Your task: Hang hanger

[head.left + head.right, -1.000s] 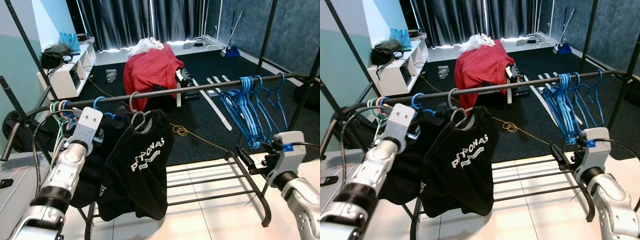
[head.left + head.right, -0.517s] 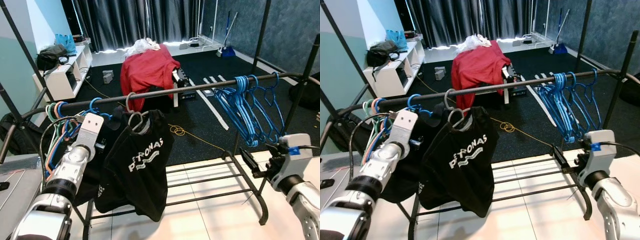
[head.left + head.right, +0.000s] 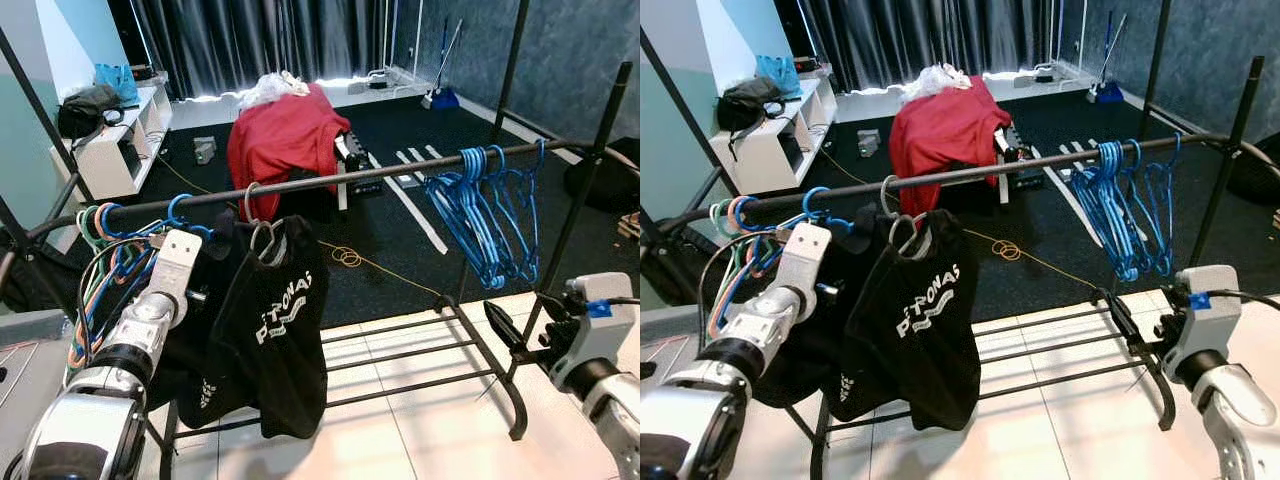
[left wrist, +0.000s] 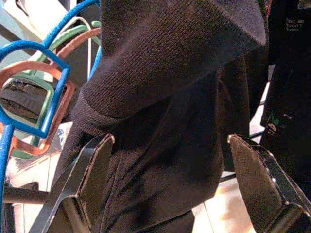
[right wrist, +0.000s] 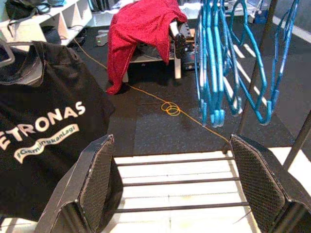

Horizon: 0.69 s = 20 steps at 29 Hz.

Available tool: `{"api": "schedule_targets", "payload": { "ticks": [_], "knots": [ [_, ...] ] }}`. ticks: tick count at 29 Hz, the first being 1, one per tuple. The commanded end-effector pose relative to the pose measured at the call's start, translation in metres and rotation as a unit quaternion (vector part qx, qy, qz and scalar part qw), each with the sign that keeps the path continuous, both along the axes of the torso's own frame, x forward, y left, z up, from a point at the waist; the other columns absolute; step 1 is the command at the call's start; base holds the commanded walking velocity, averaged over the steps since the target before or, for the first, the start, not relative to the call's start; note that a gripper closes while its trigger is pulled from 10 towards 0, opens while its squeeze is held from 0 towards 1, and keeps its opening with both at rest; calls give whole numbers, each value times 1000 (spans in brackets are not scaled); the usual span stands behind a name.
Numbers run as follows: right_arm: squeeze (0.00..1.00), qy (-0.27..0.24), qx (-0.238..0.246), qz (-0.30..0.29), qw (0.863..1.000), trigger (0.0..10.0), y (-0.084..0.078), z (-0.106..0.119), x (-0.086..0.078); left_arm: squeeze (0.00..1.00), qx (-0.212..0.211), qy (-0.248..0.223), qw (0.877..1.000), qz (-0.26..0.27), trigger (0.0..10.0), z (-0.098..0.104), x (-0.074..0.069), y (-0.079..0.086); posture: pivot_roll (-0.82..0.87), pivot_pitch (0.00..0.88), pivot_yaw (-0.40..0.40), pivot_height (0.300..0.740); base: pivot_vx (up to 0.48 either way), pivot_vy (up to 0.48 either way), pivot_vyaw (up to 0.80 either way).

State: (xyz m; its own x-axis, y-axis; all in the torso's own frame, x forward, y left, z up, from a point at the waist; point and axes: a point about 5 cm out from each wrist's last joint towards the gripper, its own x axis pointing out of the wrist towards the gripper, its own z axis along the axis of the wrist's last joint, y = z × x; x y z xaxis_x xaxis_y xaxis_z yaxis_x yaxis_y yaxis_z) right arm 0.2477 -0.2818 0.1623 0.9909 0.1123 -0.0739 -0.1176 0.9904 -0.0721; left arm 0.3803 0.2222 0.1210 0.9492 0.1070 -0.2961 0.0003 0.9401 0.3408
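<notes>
Now left tool (image 4: 167,179) gapes beside black garment (image 4: 170,97).

We see even indoor light, with a bright strip glowing under the dark curtains (image 3: 270,40) at the back. The pale floor tiles (image 3: 400,420) glare white. Head views are sharp; in the left wrist view the near black garment (image 4: 175,121) is soft.
</notes>
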Motion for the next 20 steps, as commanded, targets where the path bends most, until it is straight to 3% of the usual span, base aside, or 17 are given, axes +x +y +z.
{"api": "schedule_targets", "payload": {
  "ticks": [1,4,5,8,10,13,20],
  "knots": [
    [0,-2,1,2,1000,10000,1,2,-2,0,18,-5,1000,10,10000,6,0,10,-270,50,82,740,0,0,0],
    [0,-1,1,1,1000,10000,1,3,-4,0,9,-34,999,12,10000,17,4,13,-275,54,87,740,0,0,0],
    [0,0,2,1,1000,10000,1,4,-5,0,-19,-61,998,14,10000,28,7,15,-280,59,89,740,0,0,0],
    [0,0,3,0,1000,10000,1,4,-5,0,-38,-87,995,23,10000,38,9,21,-277,65,89,740,0,0,0],
    [0,0,6,-1,1000,10000,2,5,-7,0,-69,-110,990,59,10000,45,5,40,-275,67,86,740,0,0,0],
    [0,1,7,-1,1000,10000,3,6,-7,0,-68,-95,989,87,10000,41,0,54,-277,77,84,740,0,0,0],
    [0,4,9,4,1000,10000,6,10,-17,0,-59,-37,996,63,10000,26,-4,52,-282,124,85,740,0,0,0]
  ]
}}
